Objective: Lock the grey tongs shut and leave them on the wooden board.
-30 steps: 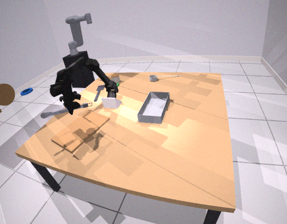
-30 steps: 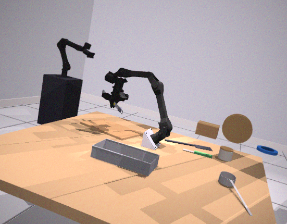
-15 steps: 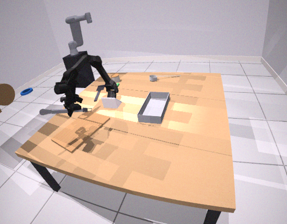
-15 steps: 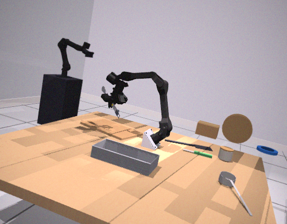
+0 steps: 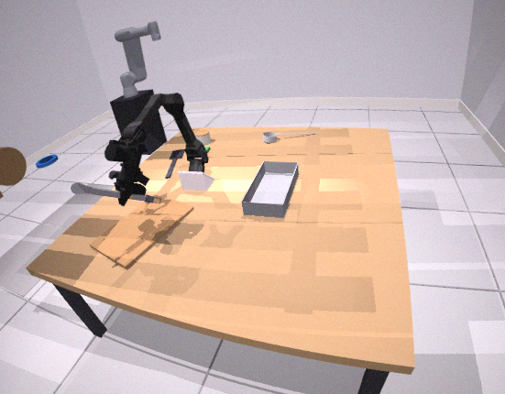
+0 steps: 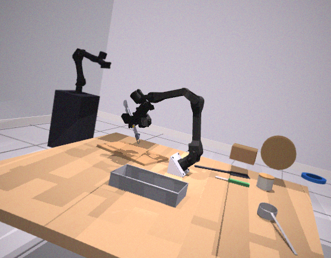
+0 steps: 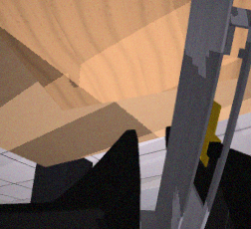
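The grey tongs [image 5: 90,190] [image 6: 136,132] [image 7: 197,75] are held in the air above the wooden board. In the exterior view they stand steeply, the broad rounded tip end up and the narrow hinge end down. In the wrist view their two arms run close together, with a narrow gap and a yellow piece between them. My gripper [image 5: 127,193] [image 6: 132,124] [image 7: 150,137] is shut on the tongs, around their middle. The wooden board [image 5: 115,246] [image 6: 108,146] lies flat on the table below. Whether the lock has caught cannot be seen.
The roasting tin [image 5: 264,209] [image 6: 143,188] stands on the table beside my white base [image 5: 195,181] [image 6: 175,167]. A dark spatula [image 5: 175,158] [image 6: 216,170], a green-handled tool [image 6: 239,182], a lidded jar [image 6: 265,183] and a small saucepan [image 5: 269,137] [image 6: 267,212] are farther off.
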`<action>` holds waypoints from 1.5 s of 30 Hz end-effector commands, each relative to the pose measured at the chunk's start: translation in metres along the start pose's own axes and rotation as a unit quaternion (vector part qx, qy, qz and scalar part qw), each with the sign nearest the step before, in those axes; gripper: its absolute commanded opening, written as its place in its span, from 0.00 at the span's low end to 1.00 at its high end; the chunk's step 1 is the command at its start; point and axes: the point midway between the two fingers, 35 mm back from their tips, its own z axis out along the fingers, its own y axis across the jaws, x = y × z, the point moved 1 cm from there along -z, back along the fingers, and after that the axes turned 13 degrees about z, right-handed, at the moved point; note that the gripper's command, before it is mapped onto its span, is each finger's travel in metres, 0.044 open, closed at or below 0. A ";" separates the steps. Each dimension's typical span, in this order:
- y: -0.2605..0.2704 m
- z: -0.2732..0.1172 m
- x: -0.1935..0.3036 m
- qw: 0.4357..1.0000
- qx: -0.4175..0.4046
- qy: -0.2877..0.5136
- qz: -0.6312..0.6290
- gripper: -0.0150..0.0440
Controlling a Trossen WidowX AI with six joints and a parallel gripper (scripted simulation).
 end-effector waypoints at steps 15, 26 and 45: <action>0.004 -0.012 -0.008 0.992 0.026 0.122 0.004 0.00; 0.011 -0.021 -0.019 0.981 0.041 0.192 0.010 0.00; 0.028 -0.041 -0.041 0.954 0.063 0.291 0.025 0.00</action>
